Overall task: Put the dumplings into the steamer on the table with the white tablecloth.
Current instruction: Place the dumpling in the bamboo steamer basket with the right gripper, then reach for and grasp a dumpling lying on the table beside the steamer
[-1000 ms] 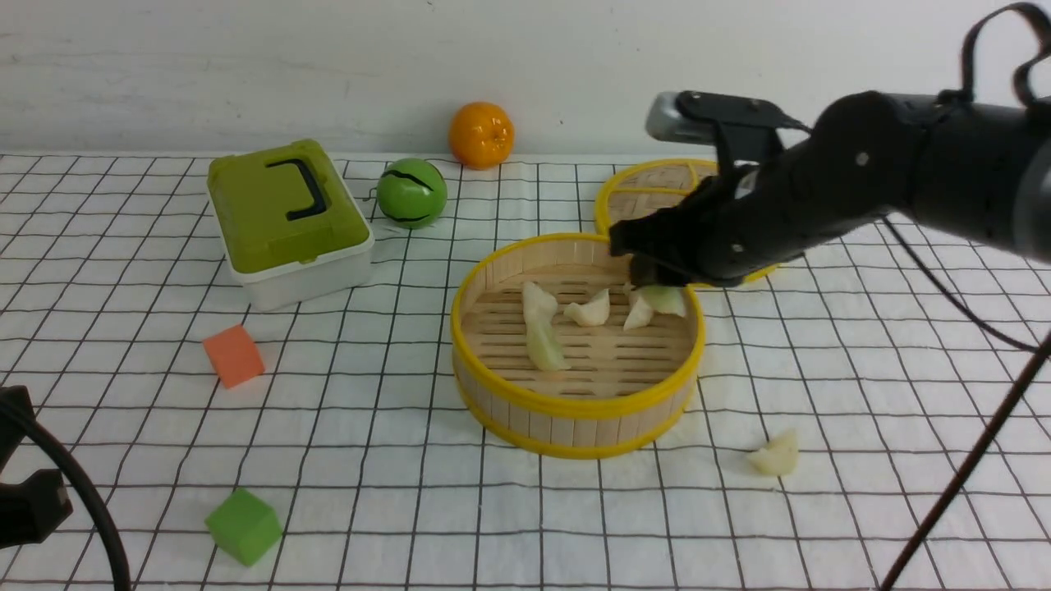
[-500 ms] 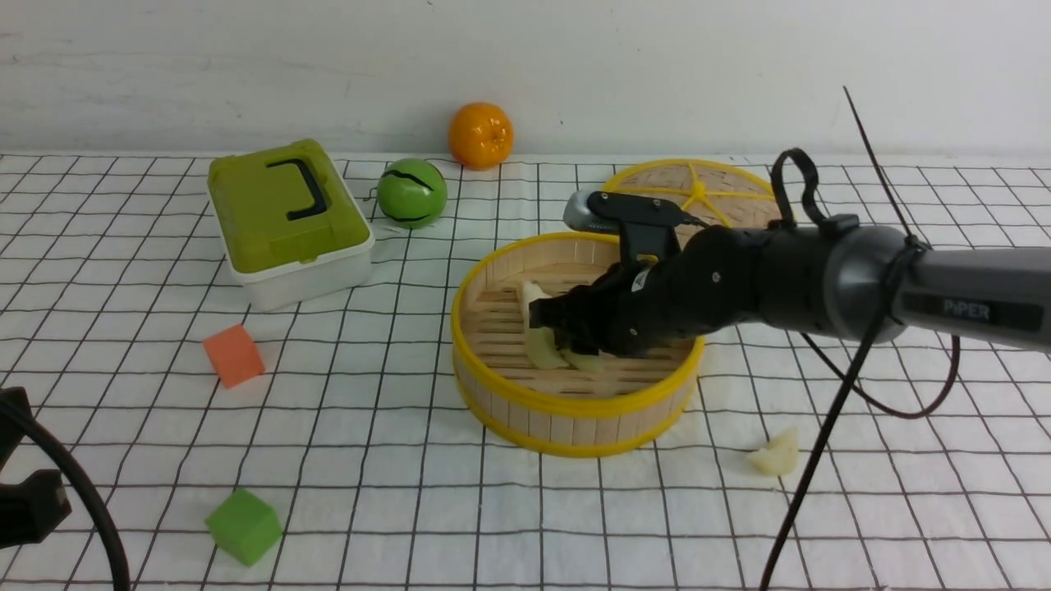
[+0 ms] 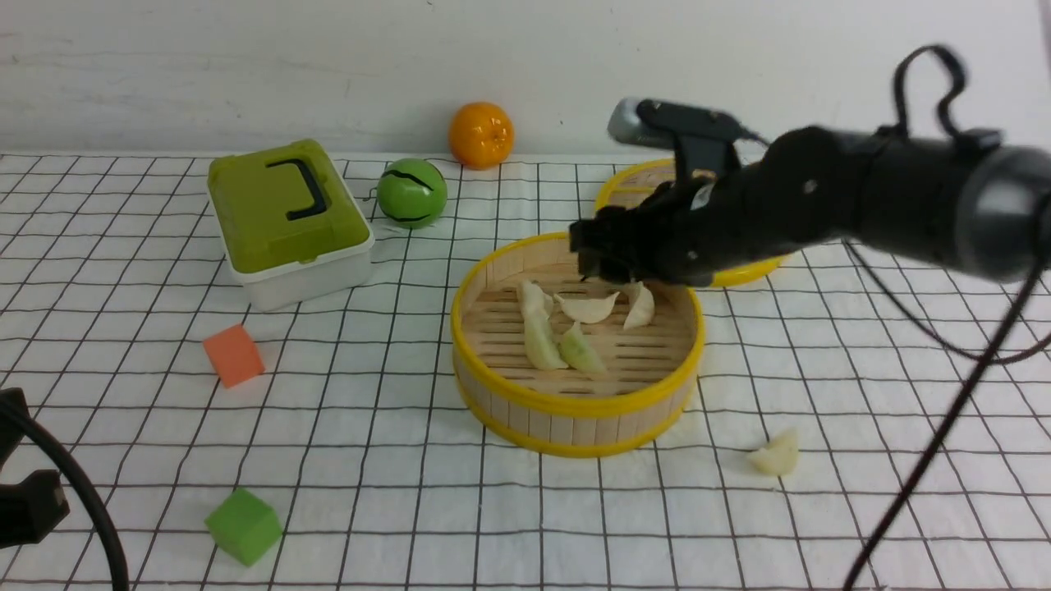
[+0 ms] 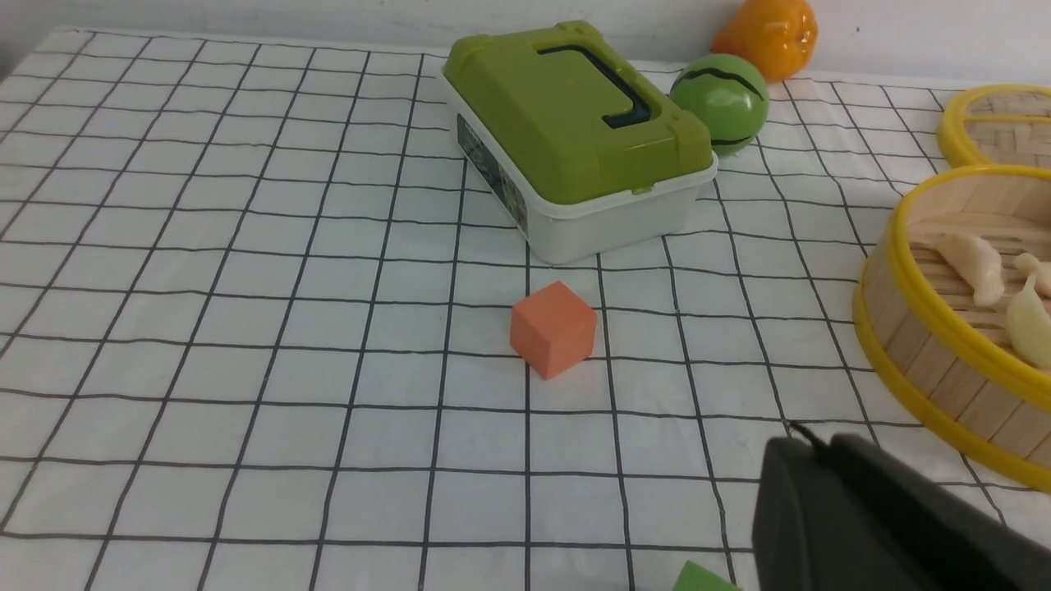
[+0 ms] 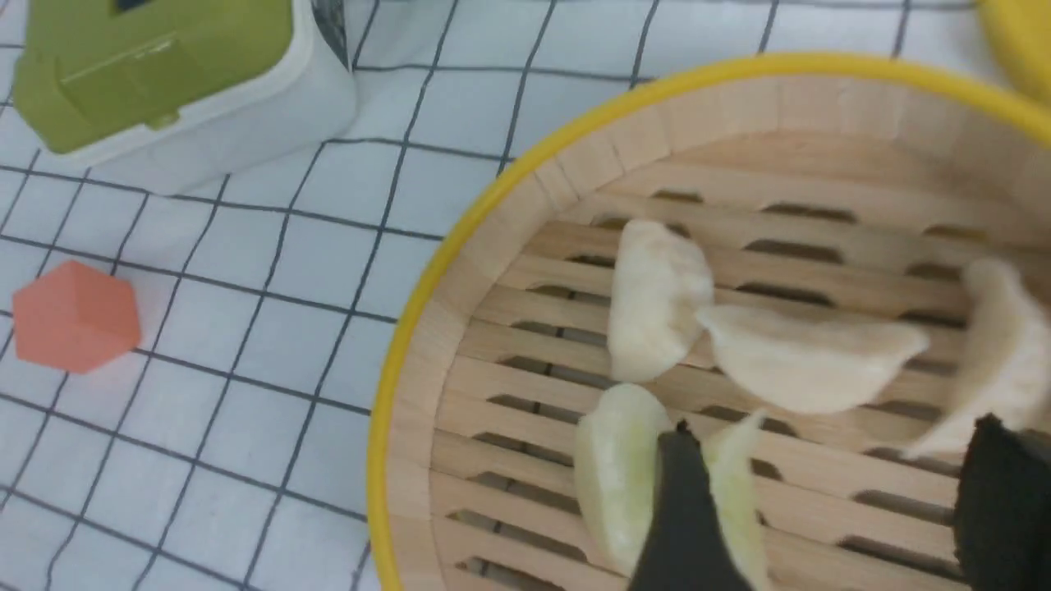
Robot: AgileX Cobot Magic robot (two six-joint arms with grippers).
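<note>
Up and back has gone the right end effector (image 3: 593, 256). Half a second ago it was low inside the steamer (image 3: 575, 404); now it hangs over the far rim, jaws apart and carrying nothing. A greenish dumpling (image 3: 581, 349) lies on the slats where it had been, touching the long dumpling (image 3: 542, 338) beside it. The drop looks done, and the lift is presumably to clear the rim.

From the front, the steamer sits mid-bench (image 3: 123, 271), somewhat toward the right edge, on the white tablecloth (image 3: 394, 460). Five dumplings lie in it, clustered from the middle to the far side. The sixth dumpling (image 3: 774, 454) is loose on the cloth toward the front right corner, well apart from the basket, so it is likely the next pick. The woven lid (image 3: 636, 190) lies behind, partly hidden by the arm. The left end effector (image 3: 29, 492) sits raised at the front left corner.

In the left wrist view only that end effector's dark body shows. It is clenched and idle, near the orange cube (image 4: 553, 328), with the green box (image 4: 575, 131) beyond. No loose dumpling is near it, which would explain why the right arm does the work.

In the right wrist view two black fingers (image 5: 681, 509) stand wide apart above the slatted floor. The greenish dumpling shows between them, close by the left one, but lies on the slats, so it is released.
</note>
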